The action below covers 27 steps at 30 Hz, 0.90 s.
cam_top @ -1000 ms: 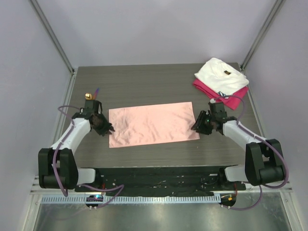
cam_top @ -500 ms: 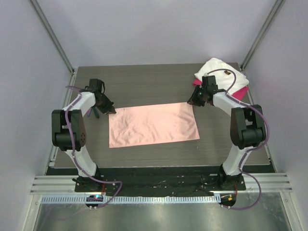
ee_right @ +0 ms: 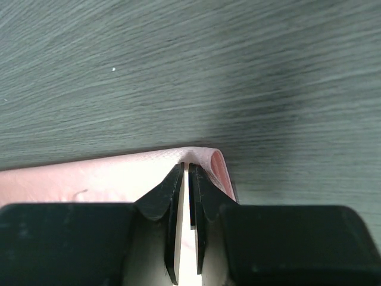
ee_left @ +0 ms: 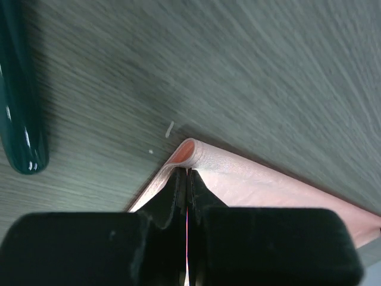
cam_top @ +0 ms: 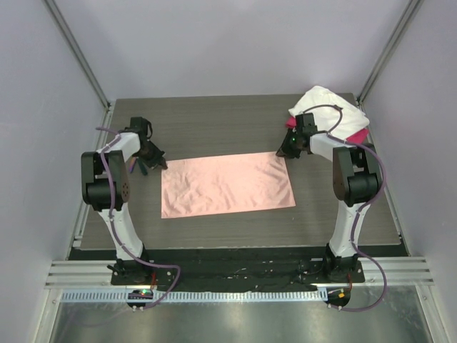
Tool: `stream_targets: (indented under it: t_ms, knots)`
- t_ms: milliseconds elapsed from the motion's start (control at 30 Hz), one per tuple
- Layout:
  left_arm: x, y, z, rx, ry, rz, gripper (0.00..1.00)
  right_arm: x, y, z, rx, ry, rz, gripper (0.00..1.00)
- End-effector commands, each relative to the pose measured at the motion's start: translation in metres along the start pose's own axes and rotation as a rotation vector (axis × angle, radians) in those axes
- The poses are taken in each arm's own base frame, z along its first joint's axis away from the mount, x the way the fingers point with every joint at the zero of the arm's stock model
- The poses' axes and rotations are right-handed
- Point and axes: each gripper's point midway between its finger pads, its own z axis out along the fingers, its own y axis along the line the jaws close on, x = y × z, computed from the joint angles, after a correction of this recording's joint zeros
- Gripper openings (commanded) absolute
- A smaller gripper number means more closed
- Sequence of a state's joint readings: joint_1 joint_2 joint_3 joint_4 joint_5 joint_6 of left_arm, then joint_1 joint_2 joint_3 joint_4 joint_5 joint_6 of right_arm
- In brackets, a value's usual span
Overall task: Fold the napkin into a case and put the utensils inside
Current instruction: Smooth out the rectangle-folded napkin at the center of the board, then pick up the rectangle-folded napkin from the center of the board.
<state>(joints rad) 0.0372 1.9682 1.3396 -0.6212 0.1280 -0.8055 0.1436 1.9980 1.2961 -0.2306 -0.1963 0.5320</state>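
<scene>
The salmon-pink napkin (cam_top: 227, 184) lies flat in the middle of the table. My left gripper (cam_top: 158, 163) is at its far left corner. In the left wrist view that gripper (ee_left: 187, 173) is shut on the puckered corner of the napkin (ee_left: 250, 185). My right gripper (cam_top: 283, 151) is at the far right corner. The right wrist view shows this gripper (ee_right: 186, 168) pinching the napkin (ee_right: 89, 179) there, with cloth in the thin gap. Of the utensils the left wrist view shows only a dark green handle (ee_left: 21, 107) beside the left corner; in the top view purple and dark green handles show beside my left gripper.
A folded white cloth (cam_top: 325, 107) lies on a folded magenta cloth (cam_top: 357, 136) at the far right corner of the dark wood-grain table (cam_top: 214, 128), just behind my right arm. Metal frame posts stand at both far corners.
Both arms have swung away from the napkin's side edges to its two far corners. Both grippers have closed on those corners.
</scene>
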Motion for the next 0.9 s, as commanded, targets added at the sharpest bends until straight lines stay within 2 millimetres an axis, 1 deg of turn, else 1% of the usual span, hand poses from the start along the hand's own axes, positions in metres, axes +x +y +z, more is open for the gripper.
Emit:
stream_targets:
  t_ms: [0,67,133,167,233,267,300,333,367,400,433,467,500,533,567,600,633,667,700,733,767,800,833,867]
  knots:
    - [-0.023,0.004,0.009,-0.049,-0.055,0.016,0.01,-0.024,0.006,0.002,-0.012,-0.067,-0.05,0.17]
    - [-0.022,0.007,0.012,-0.061,-0.039,0.023,0.0,-0.026,0.005,0.003,-0.009,-0.071,-0.066,0.17]
    - [-0.019,0.006,0.009,-0.05,-0.036,0.028,0.01,-0.028,0.006,0.0,-0.01,-0.073,-0.09,0.17]
    - [-0.021,-0.002,0.001,-0.012,-0.049,0.03,0.01,-0.029,0.008,-0.003,-0.014,-0.074,-0.099,0.17]
    - [-0.016,-0.004,-0.006,0.012,-0.042,0.033,0.03,-0.031,0.01,-0.011,-0.006,-0.07,-0.108,0.2]
    - [-0.015,-0.008,-0.013,0.031,-0.045,0.037,0.04,-0.037,0.016,-0.023,-0.01,-0.091,-0.117,0.22]
    - [-0.015,-0.014,-0.026,0.067,-0.056,0.045,0.05,-0.041,0.015,-0.029,0.022,-0.106,-0.126,0.24]
    - [-0.011,-0.015,-0.033,0.08,-0.053,0.05,0.08,-0.041,0.015,-0.039,0.051,-0.099,-0.139,0.33]
    - [-0.008,-0.017,-0.039,0.096,-0.056,0.055,0.09,-0.045,0.017,-0.052,0.065,-0.111,-0.15,0.36]
    - [-0.007,-0.024,-0.057,0.139,-0.071,0.066,0.11,-0.047,0.011,-0.061,0.116,-0.119,-0.156,0.41]
    - [-0.004,-0.026,-0.064,0.16,-0.073,0.075,0.14,-0.038,0.007,-0.068,0.142,-0.083,-0.181,0.51]
    - [0.003,-0.025,-0.068,0.173,-0.061,0.084,0.15,-0.035,0.005,-0.074,0.15,-0.076,-0.189,0.55]
    - [0.01,-0.031,-0.075,0.22,-0.037,0.109,0.16,-0.033,0.008,-0.085,0.142,-0.081,-0.2,0.59]
    - [0.015,-0.033,-0.086,0.245,-0.034,0.12,0.18,-0.019,-0.002,-0.087,0.16,-0.042,-0.204,0.63]
    - [0.024,-0.032,-0.089,0.262,-0.013,0.132,0.19,-0.014,-0.003,-0.092,0.158,-0.035,-0.223,0.64]
    - [0.031,-0.036,-0.1,0.302,-0.008,0.158,0.2,-0.001,-0.007,-0.098,0.152,-0.017,-0.235,0.65]
    - [0.037,-0.037,-0.105,0.322,-0.002,0.171,0.2,0.004,-0.008,-0.1,0.146,-0.014,-0.244,0.65]
    - [0.049,-0.034,-0.104,0.322,0.017,0.184,0.21,0.009,-0.01,-0.102,0.141,-0.007,-0.257,0.66]
    - [0.054,-0.034,-0.107,0.331,0.02,0.194,0.21,0.012,-0.008,-0.107,0.127,-0.013,-0.268,0.66]
    - [0.057,-0.036,-0.118,0.36,0.005,0.207,0.2,0.023,-0.011,-0.105,0.119,0.01,-0.276,0.65]
    - [0.074,-0.037,-0.117,0.364,0.032,0.236,0.21,0.029,-0.009,-0.105,0.115,0.02,-0.308,0.66]
    - [0.087,-0.042,-0.12,0.38,0.043,0.267,0.22,0.034,-0.01,-0.105,0.123,0.025,-0.325,0.66]
    - [0.097,-0.046,-0.127,0.415,0.051,0.29,0.22,0.036,-0.012,-0.104,0.14,0.025,-0.336,0.66]
    - [0.115,-0.05,-0.129,0.434,0.083,0.328,0.24,0.042,-0.009,-0.103,0.138,0.036,-0.354,0.65]
